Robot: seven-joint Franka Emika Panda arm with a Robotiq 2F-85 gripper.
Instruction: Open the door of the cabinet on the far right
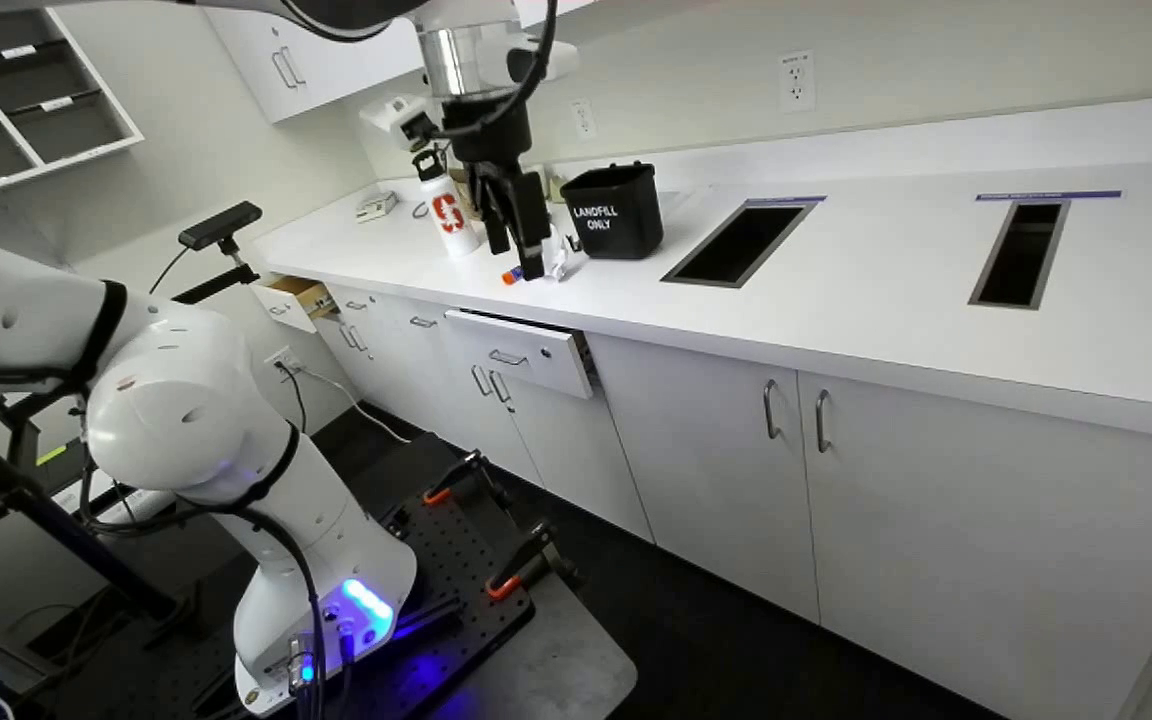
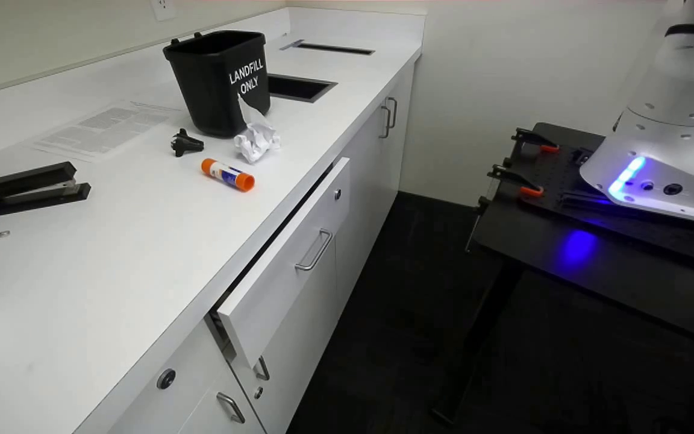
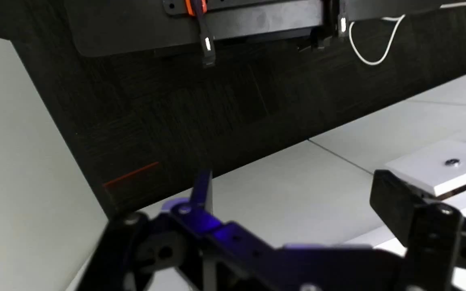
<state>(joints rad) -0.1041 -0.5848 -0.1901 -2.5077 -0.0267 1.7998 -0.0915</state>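
A robot's gripper (image 1: 516, 262) hangs pointing down in an exterior view, its fingers (image 3: 392, 204) parted with nothing between them, well apart from the silver handle (image 1: 820, 420) it likely has to hook next. The door (image 1: 996, 520) stands closed at the far right of the white cabinet (image 1: 736, 480), just beside the end wall (image 2: 473, 90); its handle is set upright near the edge away from that wall, presumably so the door swings from the wall side. Clamps (image 2: 511, 177) sit at the edge of the dark table (image 2: 648, 277), likely to brace the arm's base (image 2: 684, 160) against a pull. Farther along the row, a drawer (image 1: 541, 370) juts partway out, something a low approach could catch. On top, a white counter (image 1: 866, 280) with dark cutouts (image 1: 746, 245) carries a black bin (image 2: 208, 84) lettered "LANDFILL ONLY"; crumpled paper (image 2: 256, 141) lies by it, perhaps bound for it, near an orange-capped glue stick (image 2: 227, 175), with a stapler (image 2: 28, 181) well apart. Dark flooring (image 2: 395, 301) fills the gap between table and cabinet, running up to that plain pale wall
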